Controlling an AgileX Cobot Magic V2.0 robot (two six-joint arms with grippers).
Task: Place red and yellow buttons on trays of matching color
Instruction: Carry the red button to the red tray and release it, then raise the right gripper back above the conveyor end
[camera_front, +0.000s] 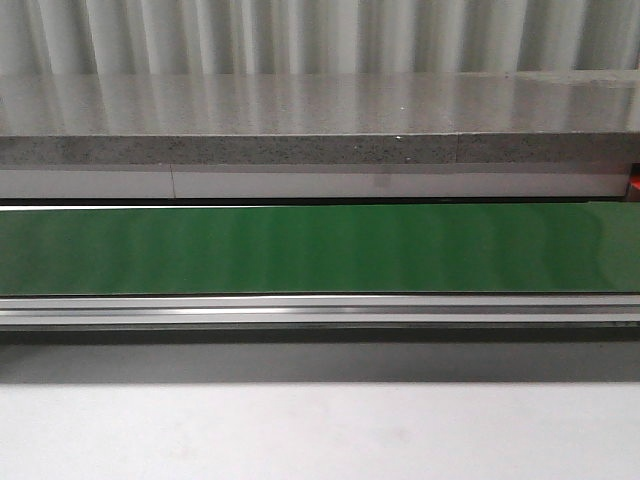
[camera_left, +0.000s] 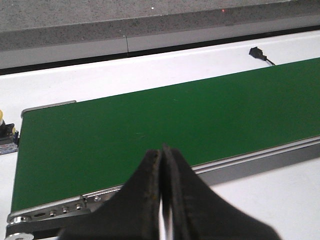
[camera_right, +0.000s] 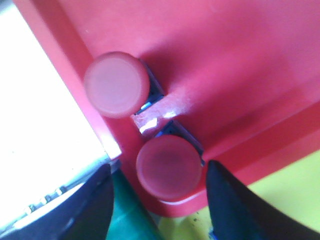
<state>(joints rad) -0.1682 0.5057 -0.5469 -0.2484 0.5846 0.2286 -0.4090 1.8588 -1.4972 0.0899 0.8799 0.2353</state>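
In the right wrist view two red buttons (camera_right: 116, 84) (camera_right: 169, 166) sit on small boards inside the red tray (camera_right: 235, 55), one of them near the tray's corner. My right gripper (camera_right: 160, 167) is open above that corner button, its dark fingers (camera_right: 95, 200) standing apart from it on both sides. A yellow tray (camera_right: 287, 192) lies beside the red one. My left gripper (camera_left: 162, 151) is shut and empty over the near rail of the green belt (camera_left: 150, 117). A sliver of a yellow button (camera_left: 1, 116) on a board shows past the belt's end. Neither gripper appears in the front view.
The green conveyor belt (camera_front: 320, 248) runs across the front view with a metal rail (camera_front: 320, 310) along its near side. Behind it is a grey stone ledge (camera_front: 320, 115); white table (camera_front: 320, 435) lies in front. A small black connector (camera_left: 257, 52) lies beyond the belt.
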